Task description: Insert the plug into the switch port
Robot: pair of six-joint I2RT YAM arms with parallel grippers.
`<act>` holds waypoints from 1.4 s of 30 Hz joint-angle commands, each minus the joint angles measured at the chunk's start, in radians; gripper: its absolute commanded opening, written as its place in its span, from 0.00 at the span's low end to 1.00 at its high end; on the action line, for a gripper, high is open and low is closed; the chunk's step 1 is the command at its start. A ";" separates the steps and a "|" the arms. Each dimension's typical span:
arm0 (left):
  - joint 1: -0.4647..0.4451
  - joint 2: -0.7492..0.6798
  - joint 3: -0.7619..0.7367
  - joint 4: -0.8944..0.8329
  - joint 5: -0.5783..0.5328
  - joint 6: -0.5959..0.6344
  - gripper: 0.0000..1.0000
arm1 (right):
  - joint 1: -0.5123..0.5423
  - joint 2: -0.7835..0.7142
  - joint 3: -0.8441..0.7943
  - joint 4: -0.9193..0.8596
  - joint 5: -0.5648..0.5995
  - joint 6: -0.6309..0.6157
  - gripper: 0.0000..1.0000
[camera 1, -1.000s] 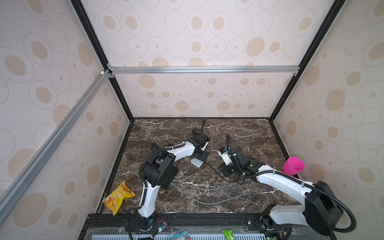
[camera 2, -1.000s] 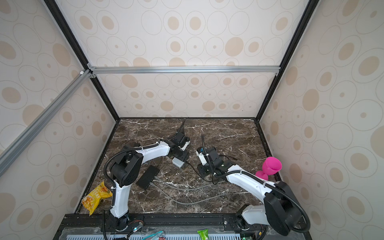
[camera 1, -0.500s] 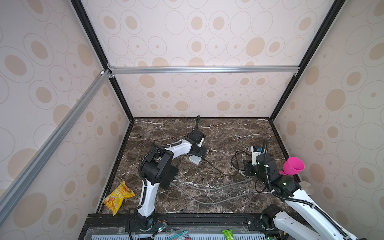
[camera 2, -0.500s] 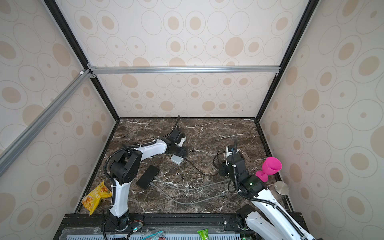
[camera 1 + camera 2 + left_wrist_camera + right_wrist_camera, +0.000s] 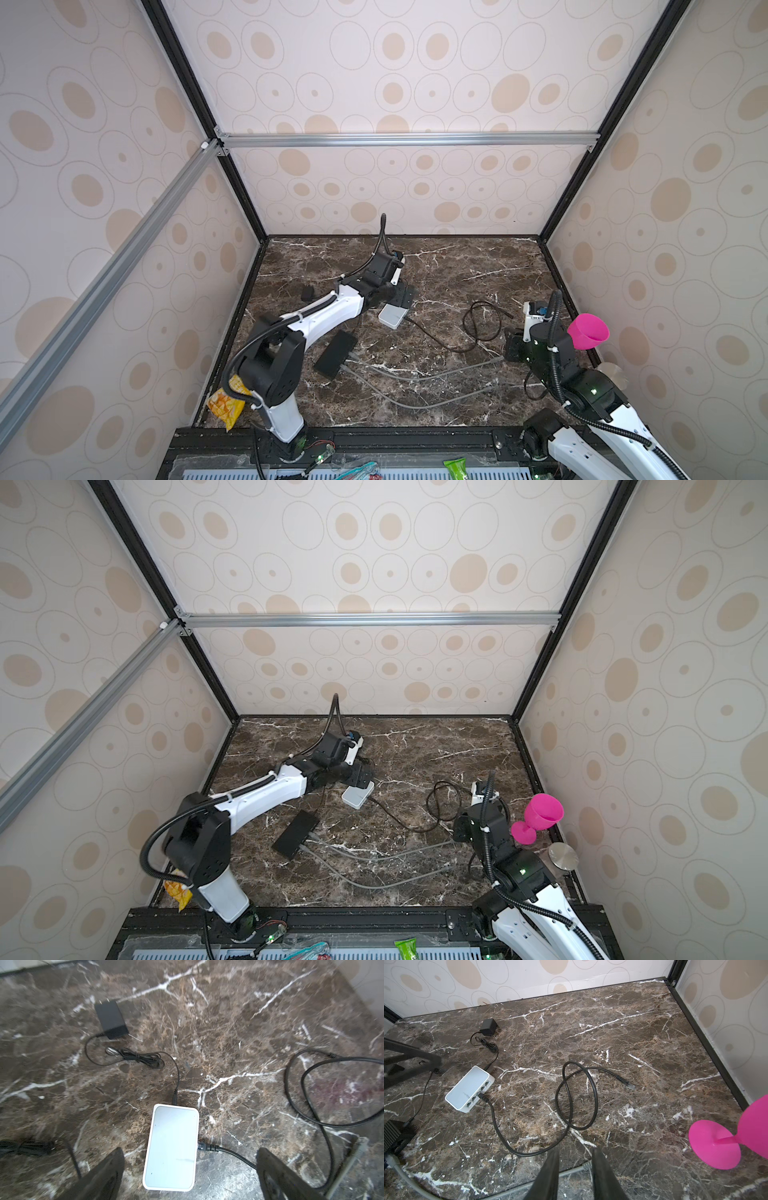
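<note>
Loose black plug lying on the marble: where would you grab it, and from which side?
I'd take the plug by its black boot, just behind the tip, coming straight down from above. It lies flat on the table, both long sides exposed, with nothing crowding it.

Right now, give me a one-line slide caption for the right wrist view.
Black cable plugged into the white switch, free plug loose on the marble; right end effector hovers empty.

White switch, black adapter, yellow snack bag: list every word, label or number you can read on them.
No text can be read in any view.
The white switch: plain top, no label visible.
The black adapter: no marking visible.
The yellow snack bag: print too small to read.
</note>
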 commanded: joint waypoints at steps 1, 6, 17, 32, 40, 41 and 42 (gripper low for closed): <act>0.019 -0.043 -0.085 0.041 -0.028 -0.014 0.99 | -0.003 0.010 -0.032 0.023 -0.034 0.033 0.32; 0.138 -0.037 -0.271 0.252 0.202 -0.065 0.87 | -0.004 0.083 -0.091 0.081 -0.173 0.049 0.35; 0.173 0.042 -0.358 0.510 0.376 -0.129 0.82 | -0.003 0.172 -0.140 0.150 -0.261 0.048 0.38; 0.156 0.186 -0.294 0.497 0.432 -0.130 0.69 | -0.003 0.106 -0.160 0.139 -0.253 0.040 0.42; 0.139 0.111 -0.390 0.607 0.462 -0.164 0.57 | -0.003 0.077 -0.175 0.147 -0.252 0.043 0.44; 0.139 0.110 -0.390 0.601 0.455 -0.162 0.57 | -0.003 0.087 -0.172 0.148 -0.256 0.041 0.44; 0.138 0.110 -0.387 0.592 0.444 -0.160 0.57 | -0.003 0.096 -0.170 0.150 -0.261 0.039 0.44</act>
